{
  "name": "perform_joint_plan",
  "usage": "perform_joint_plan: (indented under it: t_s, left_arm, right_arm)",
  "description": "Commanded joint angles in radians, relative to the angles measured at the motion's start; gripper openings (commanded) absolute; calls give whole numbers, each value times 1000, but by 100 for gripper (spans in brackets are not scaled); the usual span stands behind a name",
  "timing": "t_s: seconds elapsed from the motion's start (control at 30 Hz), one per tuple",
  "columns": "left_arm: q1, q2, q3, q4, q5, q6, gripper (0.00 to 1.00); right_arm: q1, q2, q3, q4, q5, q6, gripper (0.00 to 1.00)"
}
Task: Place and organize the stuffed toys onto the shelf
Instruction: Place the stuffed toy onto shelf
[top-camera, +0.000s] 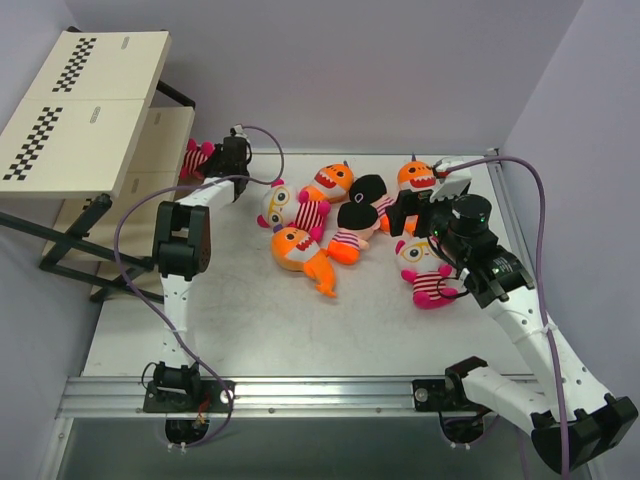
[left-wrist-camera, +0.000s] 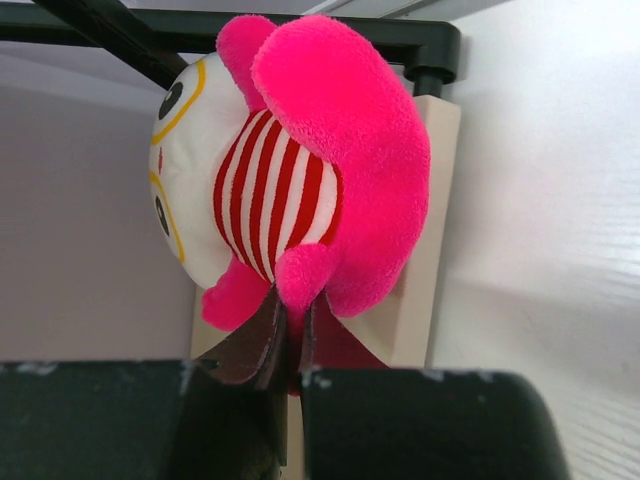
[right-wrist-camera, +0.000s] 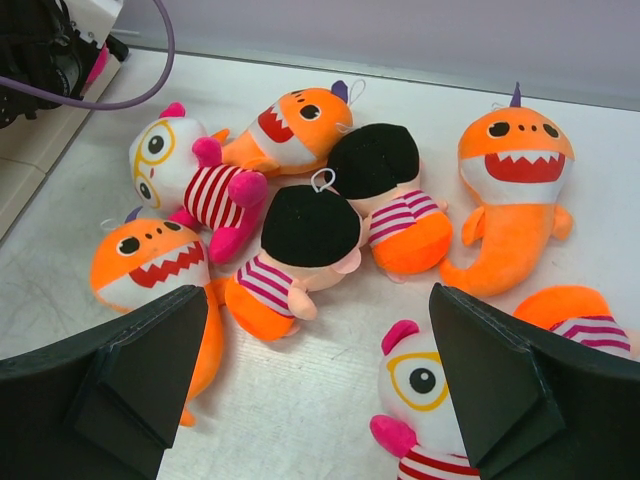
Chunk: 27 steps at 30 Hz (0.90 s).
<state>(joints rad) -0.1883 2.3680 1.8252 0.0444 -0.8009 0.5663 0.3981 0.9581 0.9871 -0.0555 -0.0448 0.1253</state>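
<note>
We log one pink striped doll (left-wrist-camera: 290, 170), clenched in our left gripper (left-wrist-camera: 285, 320) beside the shelf (top-camera: 90, 100), ten o'clock on the table (top-camera: 230, 330), not yet set down. About eight stuffed toys (top-camera: 300, 250) lie piled toward one o'clock. Our right gripper (right-wrist-camera: 315, 345) hangs wide and empty above them.

The stuffed toys (top-camera: 352, 228) cluster on the table (top-camera: 250, 325), shelf (top-camera: 90, 110) left.

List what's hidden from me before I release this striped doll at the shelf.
- Left wrist view: the striped doll covers part of the shelf, hiding whether it rests on a shelf board.
- Top view: the shelf's upper boards cover most of its lower tiers.
- Right wrist view: an orange doll sits behind the right gripper, cut by the edge.
</note>
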Motion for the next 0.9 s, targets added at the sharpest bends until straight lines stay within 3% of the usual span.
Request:
perform_joint_plan:
  t_s: [0.0,0.43,0.6,0.87]
  left_arm:
    - [18,17,72,15,-46,-2,2]
    - [39,43,83,-18,-44,-51,3]
    - [39,46,89,-38,-35,-69,19]
    - [39,34,94,-43,-23,-95,32]
  right_arm:
    - [-7,-4,-8,48,6,-16,99]
    - [-10,-2,-10,48,3,-18,99]
    - [-10,-5,-8,48,2,-19,100]
    - [-12,-15,-10,42,2,-18,99]
